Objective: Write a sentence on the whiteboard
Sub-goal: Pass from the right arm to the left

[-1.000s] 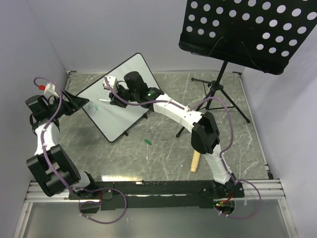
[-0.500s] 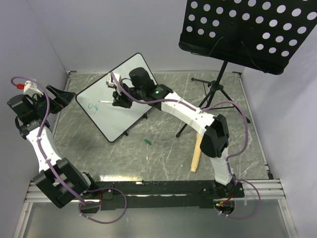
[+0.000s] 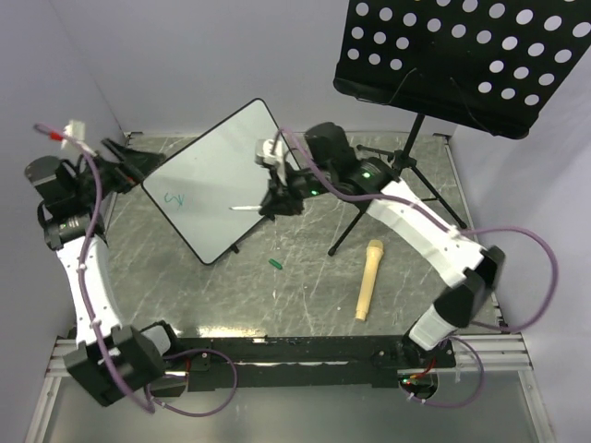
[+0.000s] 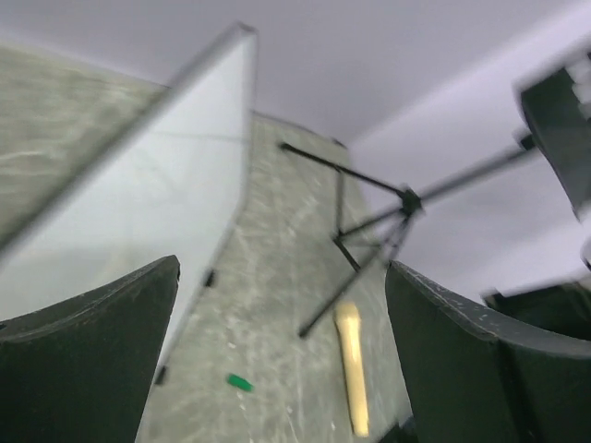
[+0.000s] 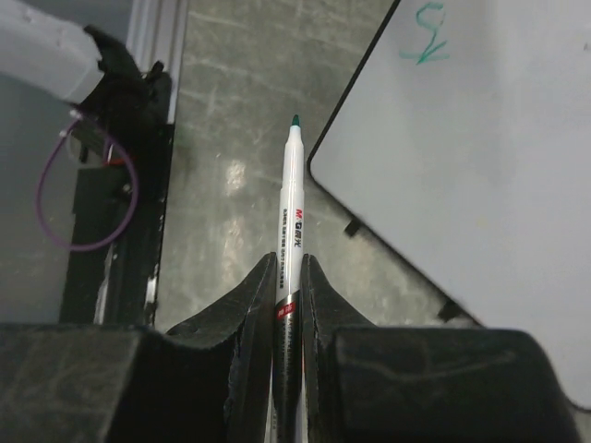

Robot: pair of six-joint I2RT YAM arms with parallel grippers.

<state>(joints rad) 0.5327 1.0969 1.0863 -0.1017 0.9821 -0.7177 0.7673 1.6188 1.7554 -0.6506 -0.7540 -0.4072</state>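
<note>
Whiteboard (image 3: 214, 180) propped tilted at worktop's far-left corner. Sentence (image 3: 174, 197) only a teal squiggle near board's left edge. Right gripper (image 5: 288, 264) clamped on marker (image 5: 294, 185), tip beside board's near edge. Left gripper (image 4: 282, 277) spread wide, empty, by board's left corner.

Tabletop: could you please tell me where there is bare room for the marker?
Free: the patch bordered by the green cap, the wooden stick and the near rail. Crowded: around the whiteboard, the right pincer and stand legs.
</note>
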